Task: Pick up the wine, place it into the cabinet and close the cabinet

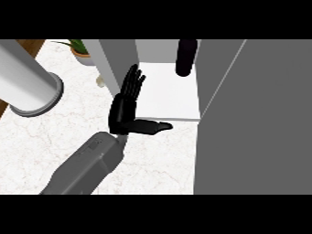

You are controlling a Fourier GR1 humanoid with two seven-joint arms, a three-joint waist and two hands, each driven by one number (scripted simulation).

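Dark glass wine bottle (186, 57) is seen upright at the back of the white cabinet shelf (168, 93). Left hand (126, 106), fingers straight, holding nothing, should be drawn back out of the cabinet.

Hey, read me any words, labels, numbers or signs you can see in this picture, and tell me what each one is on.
None can be read. The wine bottle in the cabinet shows only as a dark shape with no visible label. The white cylinder, the potted plant, the cabinet door and the left hand bear no text.
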